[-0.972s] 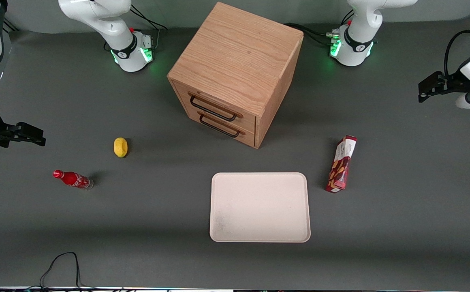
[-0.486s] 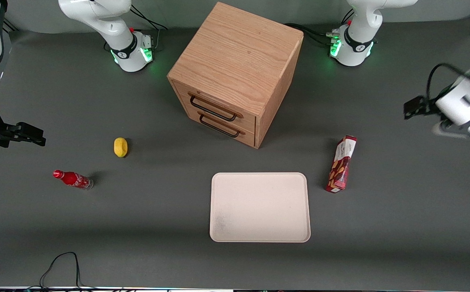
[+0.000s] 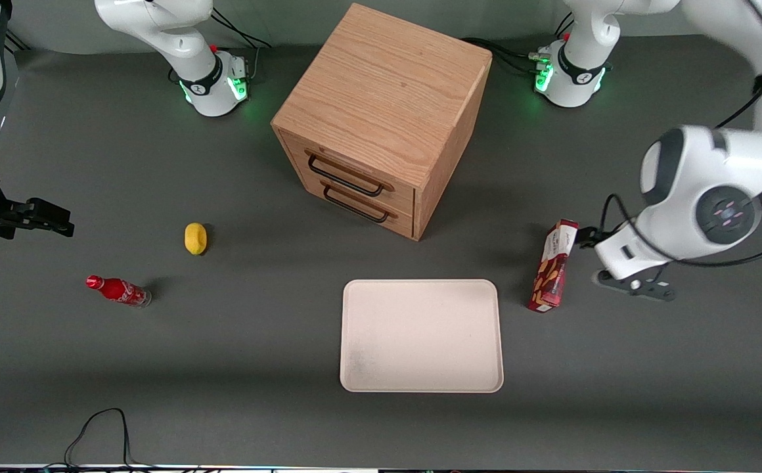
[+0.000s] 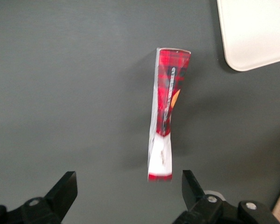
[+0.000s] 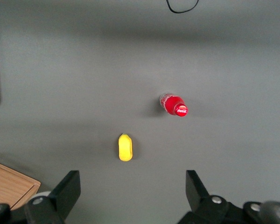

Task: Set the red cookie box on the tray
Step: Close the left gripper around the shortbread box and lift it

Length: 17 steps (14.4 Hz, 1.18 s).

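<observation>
The red cookie box (image 3: 553,266) lies right of the tray (image 3: 420,381) in the front frame. My gripper (image 4: 126,198) hovers above its white end, fingers apart. I should centre over its middle before descending.

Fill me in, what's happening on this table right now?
The left arm's gripper is above the red cookie box, fingers open, nothing held. The box rests on the table beside the tray, apart from it. The tray holds nothing. The wooden drawer cabinet stands farther from the front camera.
</observation>
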Motion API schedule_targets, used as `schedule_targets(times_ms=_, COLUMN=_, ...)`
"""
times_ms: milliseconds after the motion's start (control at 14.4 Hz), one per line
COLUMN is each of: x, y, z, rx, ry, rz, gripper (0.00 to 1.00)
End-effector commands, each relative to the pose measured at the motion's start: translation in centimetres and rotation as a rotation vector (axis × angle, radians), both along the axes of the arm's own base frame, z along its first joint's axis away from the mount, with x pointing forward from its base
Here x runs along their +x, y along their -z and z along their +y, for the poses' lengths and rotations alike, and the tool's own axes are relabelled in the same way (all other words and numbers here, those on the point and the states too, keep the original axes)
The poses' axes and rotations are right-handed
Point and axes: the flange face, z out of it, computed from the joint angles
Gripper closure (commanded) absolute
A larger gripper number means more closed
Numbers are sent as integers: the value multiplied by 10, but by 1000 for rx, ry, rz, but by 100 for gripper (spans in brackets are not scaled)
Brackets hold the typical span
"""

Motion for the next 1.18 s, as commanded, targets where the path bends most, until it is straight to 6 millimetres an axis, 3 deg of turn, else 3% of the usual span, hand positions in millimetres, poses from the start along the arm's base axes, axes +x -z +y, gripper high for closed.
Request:
schedule_targets(times_ms=0, x=-8, y=37, z=-6, rx=3, ry=14, rz=-38, gripper=1)
schedule_targets(times_ms=278, x=-28, y=108, z=-13, rx=-17, ry=24, rz=-102, gripper=1)
schedule_targets(times_ms=417, x=-37, y=127, z=-16, rx=-17, ry=9, rz=-104, gripper=3)
schedule_targets(times_ms=486, x=-39, y=129, z=-18, rx=-18, ry=7, rz=-95, gripper=10)
schedule_targets(times_ms=556, x=-41, y=129, z=-25, rx=-24, ry=15, rz=-87, gripper=23)
schedule_targets(times_ms=694, x=-42, y=129, z=-28, rx=-22, ry=1, rz=-83, gripper=86)
schedule_targets(times_ms=764, x=-42, y=129, z=-28, rx=-24, ry=-3, rz=-83, gripper=100)
schedule_targets(times_ms=1111, x=-34, y=113, z=-30, rx=-31, ry=13, rz=-104, gripper=100)
